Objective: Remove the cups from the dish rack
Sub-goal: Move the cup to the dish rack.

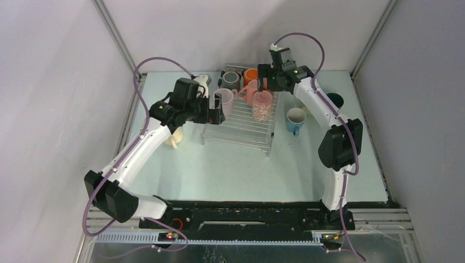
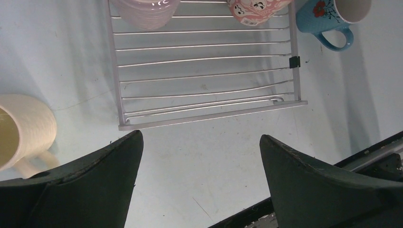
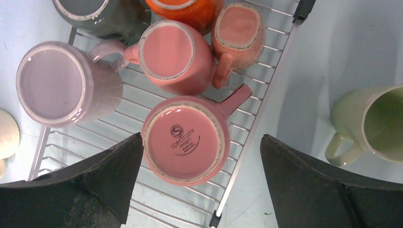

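Observation:
The dish rack (image 1: 241, 129) of silvery wires stands mid-table. Upside down on it are several cups: lilac (image 3: 62, 83), grey (image 3: 95, 12), orange (image 3: 187, 9), pink (image 3: 173, 54), a small speckled pink one (image 3: 237, 28) and a patterned pink one (image 3: 185, 145). My right gripper (image 3: 202, 161) hangs open above the patterned pink cup (image 1: 262, 105), at the rack's right edge, touching nothing. My left gripper (image 2: 199, 161) is open over bare table at the rack's (image 2: 204, 71) near-left corner, with the lilac cup (image 2: 147, 9) beyond it.
On the table stand a cream cup (image 2: 23, 128) left of the rack, a blue flowered cup (image 1: 296, 119) and a pale green cup (image 3: 370, 123) right of it, and a dark cup (image 1: 335, 100) farther right. Grey walls close in three sides.

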You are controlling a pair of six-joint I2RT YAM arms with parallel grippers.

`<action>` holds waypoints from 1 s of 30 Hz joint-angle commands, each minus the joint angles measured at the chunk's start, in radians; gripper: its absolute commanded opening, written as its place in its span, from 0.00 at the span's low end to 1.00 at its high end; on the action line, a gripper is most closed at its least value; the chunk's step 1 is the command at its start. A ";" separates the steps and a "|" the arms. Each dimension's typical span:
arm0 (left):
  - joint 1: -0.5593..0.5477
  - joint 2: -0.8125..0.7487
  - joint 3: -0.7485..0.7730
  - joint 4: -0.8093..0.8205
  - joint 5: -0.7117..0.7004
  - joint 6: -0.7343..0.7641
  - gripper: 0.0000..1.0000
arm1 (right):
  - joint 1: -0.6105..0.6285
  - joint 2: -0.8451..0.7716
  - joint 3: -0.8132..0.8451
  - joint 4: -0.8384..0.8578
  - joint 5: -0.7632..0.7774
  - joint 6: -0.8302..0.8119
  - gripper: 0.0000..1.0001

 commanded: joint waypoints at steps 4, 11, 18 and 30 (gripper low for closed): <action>-0.027 0.008 -0.006 0.035 -0.001 -0.016 1.00 | -0.067 0.075 0.184 -0.105 -0.024 0.074 1.00; -0.039 0.017 -0.006 0.035 -0.005 -0.022 1.00 | -0.114 0.174 0.322 -0.224 -0.015 0.197 0.97; -0.061 0.034 0.003 0.035 -0.011 -0.030 1.00 | -0.167 0.176 0.278 -0.196 -0.058 0.341 0.82; -0.085 0.051 0.001 0.040 -0.020 -0.047 1.00 | -0.183 0.149 0.123 -0.050 -0.150 0.497 0.66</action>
